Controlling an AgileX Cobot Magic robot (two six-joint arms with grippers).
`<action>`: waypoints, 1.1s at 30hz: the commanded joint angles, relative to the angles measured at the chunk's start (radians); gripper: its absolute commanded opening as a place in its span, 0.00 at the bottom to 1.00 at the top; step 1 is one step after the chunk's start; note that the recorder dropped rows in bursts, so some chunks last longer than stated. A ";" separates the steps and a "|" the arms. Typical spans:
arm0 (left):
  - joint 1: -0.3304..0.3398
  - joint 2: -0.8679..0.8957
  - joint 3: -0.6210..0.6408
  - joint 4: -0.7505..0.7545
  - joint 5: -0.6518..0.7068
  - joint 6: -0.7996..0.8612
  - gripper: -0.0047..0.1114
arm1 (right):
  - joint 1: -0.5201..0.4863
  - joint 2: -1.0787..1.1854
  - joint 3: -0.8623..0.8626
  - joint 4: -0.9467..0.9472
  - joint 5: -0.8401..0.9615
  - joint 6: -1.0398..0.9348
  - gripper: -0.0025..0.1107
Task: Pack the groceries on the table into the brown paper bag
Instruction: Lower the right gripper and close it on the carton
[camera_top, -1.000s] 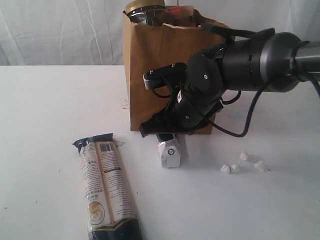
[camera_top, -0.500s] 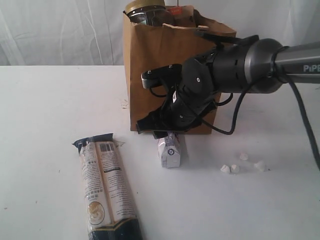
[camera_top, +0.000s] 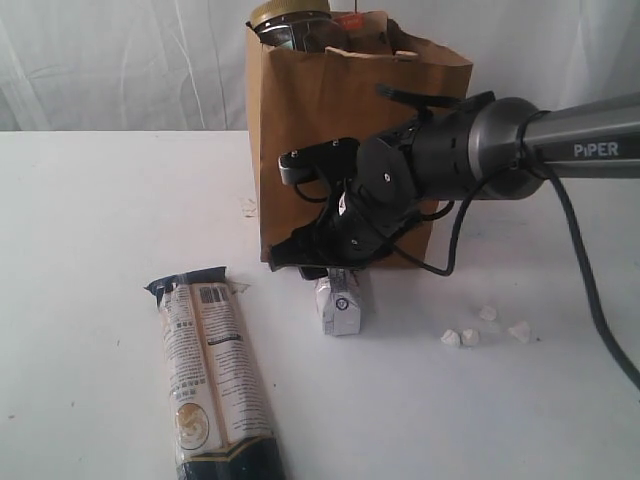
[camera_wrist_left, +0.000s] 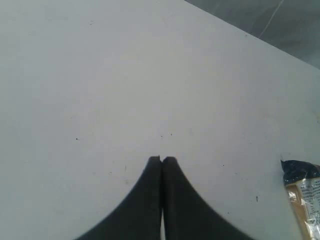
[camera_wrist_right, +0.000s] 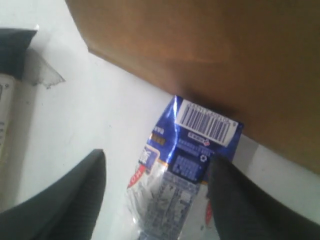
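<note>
- The right arm's black wrist covers the lower middle of the brown paper bag (camera_top: 300, 120) and the top of the small blue-white carton (camera_top: 341, 308) in the exterior view. The right gripper (camera_top: 316, 268) itself is hard to pick out there.
- The yellow-lidded clear jar (camera_top: 290, 18) pokes from the bag's mouth, clipped by the top edge. An orange patch (camera_top: 350, 20) beside it is too small to identify.
- The long cream-black packet (camera_top: 210, 380) lies flat at lower left, its dark end cut off by the bottom edge.
- The wrist camera shows the right gripper (camera_wrist_right: 157, 172) with its jaws wide apart and the carton (camera_wrist_right: 185, 150) between them, ungripped. Whether one finger (camera_wrist_right: 235, 200) touches it cannot be told.
- The left gripper (camera_wrist_left: 161, 161), absent from the exterior view, is pressed closed and empty over bare table (camera_wrist_left: 100, 75).
- The carton stands centre frame, just before the bag's base. Small white lumps (camera_top: 485, 328) lie scattered to its right.
- A black cable (camera_top: 590, 290) trails from the arm at right.
- The bag is creased kraft paper and the carton glossy with a barcode (camera_wrist_right: 207, 122). The white table (camera_top: 100, 220) is matt and faintly specked.
</note>
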 joint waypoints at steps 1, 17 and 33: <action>0.005 -0.006 0.004 -0.003 0.004 -0.005 0.04 | -0.007 0.008 0.003 -0.003 -0.037 -0.005 0.52; 0.005 -0.006 0.004 -0.003 0.004 -0.005 0.04 | -0.020 0.030 0.003 -0.058 -0.020 0.012 0.64; 0.005 -0.006 0.004 -0.003 0.004 -0.005 0.04 | -0.043 0.074 0.003 -0.052 0.028 0.127 0.47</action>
